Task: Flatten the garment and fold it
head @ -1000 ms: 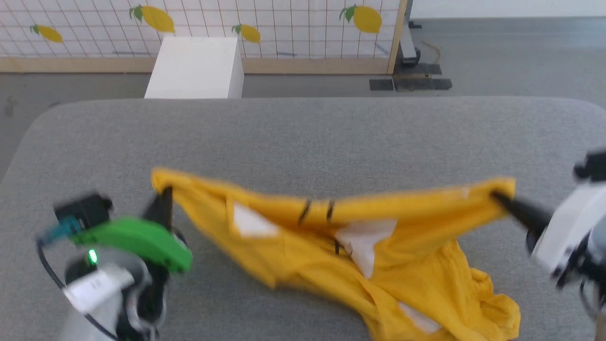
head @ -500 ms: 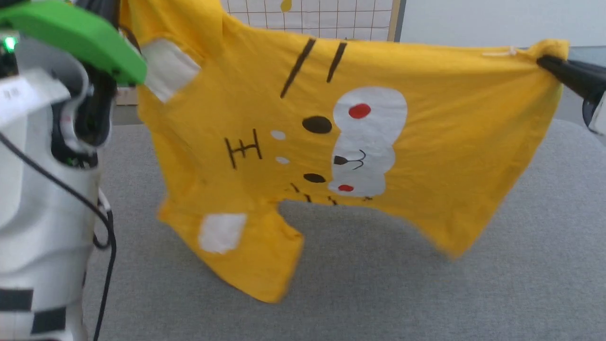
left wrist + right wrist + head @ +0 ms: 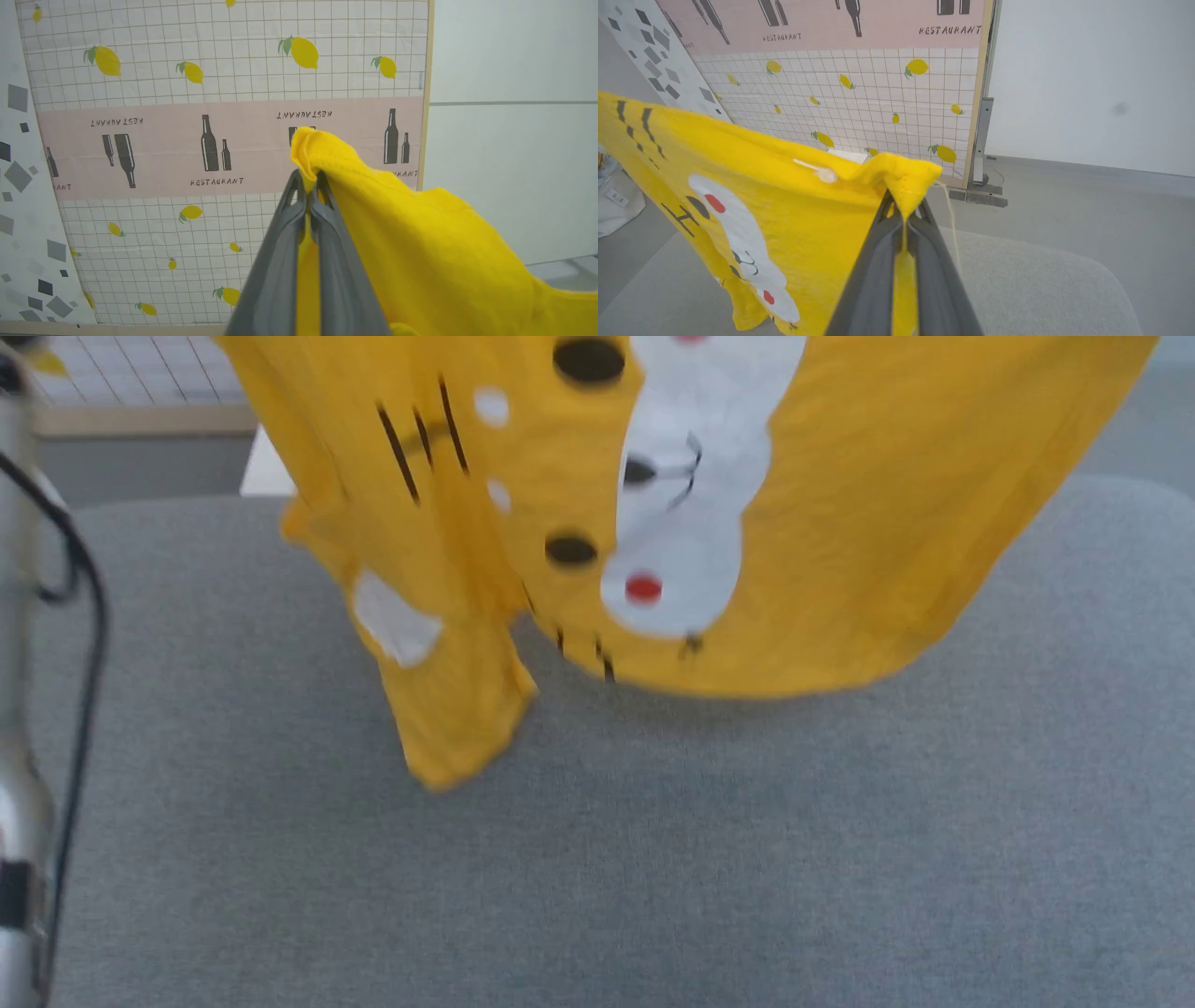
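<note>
Hanging above the grey, felt-textured tabletop, the bright yellow soft cotton T-shirt with white rounded patches spreads as a limp sheet. Its held top edge runs left to right, the printed face is turned sideways, and one short sleeve droops at lower left. The left gripper and right gripper, dark and tapering, each pinch a bunched yellow corner.

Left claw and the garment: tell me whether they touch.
Touching. The left wrist view shows the left claw shut on a bunched edge of the garment, with yellow cloth pinched inside it.
</note>
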